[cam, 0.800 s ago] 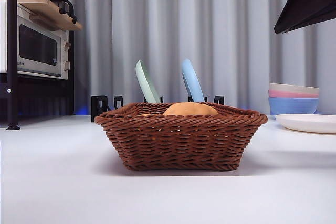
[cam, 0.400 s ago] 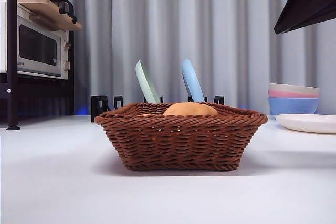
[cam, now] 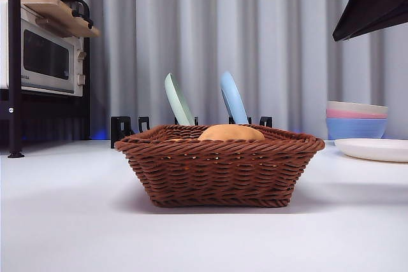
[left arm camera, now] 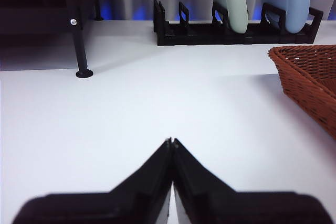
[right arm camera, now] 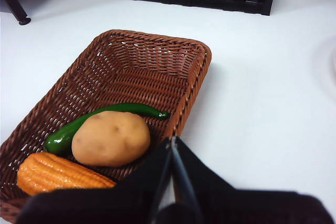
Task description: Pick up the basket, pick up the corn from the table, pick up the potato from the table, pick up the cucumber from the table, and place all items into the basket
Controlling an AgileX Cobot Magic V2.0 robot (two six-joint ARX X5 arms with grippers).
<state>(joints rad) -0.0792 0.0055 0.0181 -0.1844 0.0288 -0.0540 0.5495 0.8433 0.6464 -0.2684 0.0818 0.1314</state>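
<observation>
The brown wicker basket (cam: 220, 165) sits on the white table (cam: 70, 221), also seen from above in the right wrist view as basket (right arm camera: 142, 66). Inside it lie the potato (right arm camera: 111, 138), the corn (right arm camera: 58, 174) and the cucumber (right arm camera: 100, 119); in the front view only the potato (cam: 231, 133) tops the rim. My right gripper (right arm camera: 171, 142) hangs shut and empty above the basket's right rim; its arm shows as a dark shape (cam: 376, 1) at the top right. My left gripper (left arm camera: 171, 142) is shut and empty over bare table, left of the basket's edge (left arm camera: 310, 77).
A black dish rack (cam: 191, 122) with a green plate (cam: 177, 99) and a blue plate (cam: 233, 97) stands behind the basket. Stacked pastel bowls (cam: 356, 119) and a white plate (cam: 376, 149) sit at the right. A microwave on a black stand (cam: 41, 62) is at the left.
</observation>
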